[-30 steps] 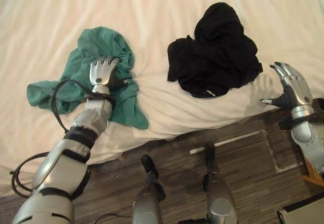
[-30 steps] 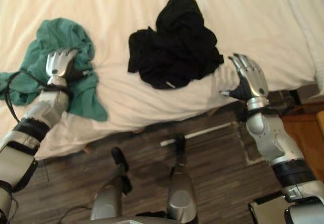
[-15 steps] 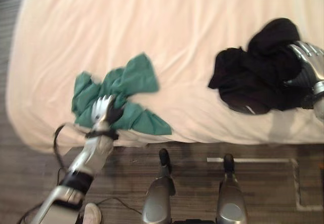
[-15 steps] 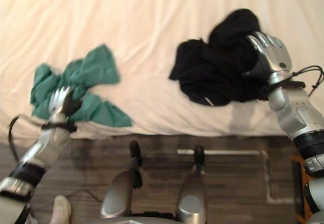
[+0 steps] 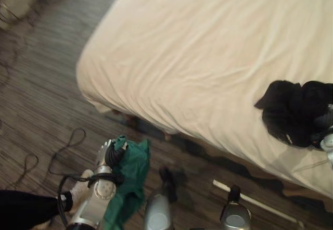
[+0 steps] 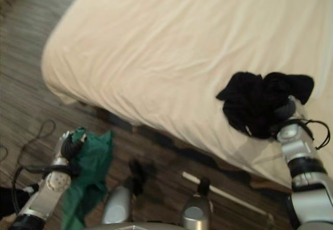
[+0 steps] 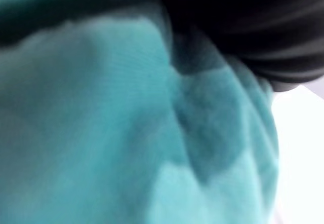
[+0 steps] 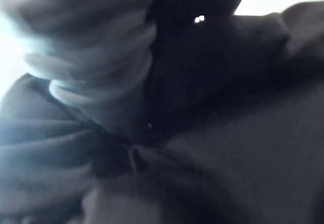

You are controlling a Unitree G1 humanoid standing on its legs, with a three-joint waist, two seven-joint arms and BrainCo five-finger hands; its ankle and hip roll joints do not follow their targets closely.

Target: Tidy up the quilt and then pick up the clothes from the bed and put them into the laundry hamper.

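Note:
My left hand [image 5: 105,156] is shut on a green garment [image 5: 131,175]. The garment hangs from it over the wooden floor, clear of the bed's near edge, and its cloth [image 7: 126,133] presses close against the hand in the left wrist view. A bunched pile of black clothes [image 6: 255,102] lies on the cream quilt [image 5: 208,58] near the bed's right front edge. My right hand [image 6: 289,109] is sunk into the pile's right side. In the right wrist view its fingers [image 8: 96,62] curl into dark cloth [image 8: 228,133].
The smooth quilt covers the bed [image 6: 156,48], whose corner points toward the far left. Wooden floor [image 5: 36,84] runs along the bed's left and front. A person's dark trouser leg [image 5: 23,209] and pale shoe [image 5: 78,188] stand at the lower left, close to my left arm.
The camera has swung left. The green garment has come off the bed in my left hand and now hangs over the floor. My right hand has sunk into the black pile.

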